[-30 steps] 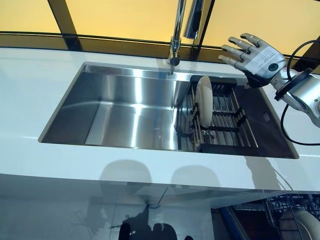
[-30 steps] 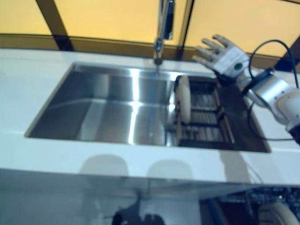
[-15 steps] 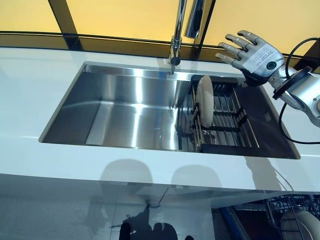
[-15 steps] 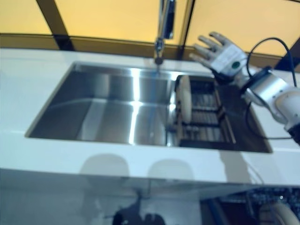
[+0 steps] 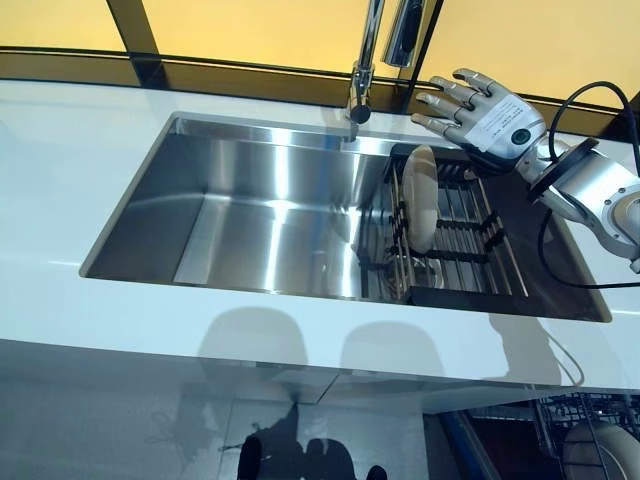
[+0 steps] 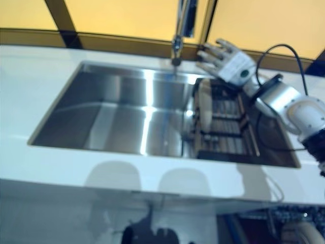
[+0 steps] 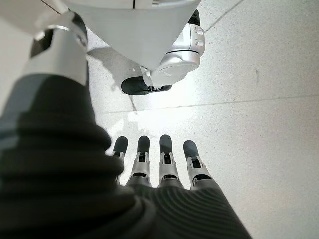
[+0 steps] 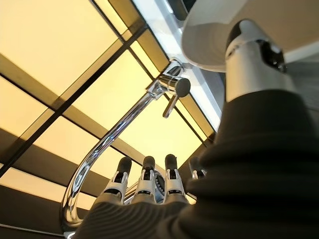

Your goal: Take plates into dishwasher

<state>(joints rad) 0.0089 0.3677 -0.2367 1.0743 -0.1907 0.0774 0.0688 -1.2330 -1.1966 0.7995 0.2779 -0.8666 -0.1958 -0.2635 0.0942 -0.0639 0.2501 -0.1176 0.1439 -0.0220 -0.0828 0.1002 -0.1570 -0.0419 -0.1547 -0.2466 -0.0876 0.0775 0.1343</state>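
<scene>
Right hand (image 5: pixel 482 112) above the rack (image 5: pixel 462 238) — fingers spread, empty — plate (image 5: pixel 420 198) upright below.

The faucet (image 5: pixel 362 75) stands just left of the robot hand (image 5: pixel 480 108); the plate (image 5: pixel 420 198) stands clear below.

A stainless steel sink (image 5: pixel 250 215) is set in a white counter (image 5: pixel 70 170), filling the middle of the view. In its 3 o'clock end sits a dark dish rack (image 5: pixel 460 240) with 1 white plate (image 5: pixel 420 198) standing on edge at the rack's 9 o'clock side. A chrome faucet (image 5: pixel 365 70) rises at 12 o'clock behind the sink. The right hand (image 5: pixel 478 112) hovers above the rack's far edge at about 1 o'clock, fingers spread and straight, pointing toward the faucet, clear of the plate. At 5 o'clock, below the counter edge, another plate (image 5: pixel 600 455) shows in a wire dishwasher rack (image 5: pixel 560 420).
</scene>
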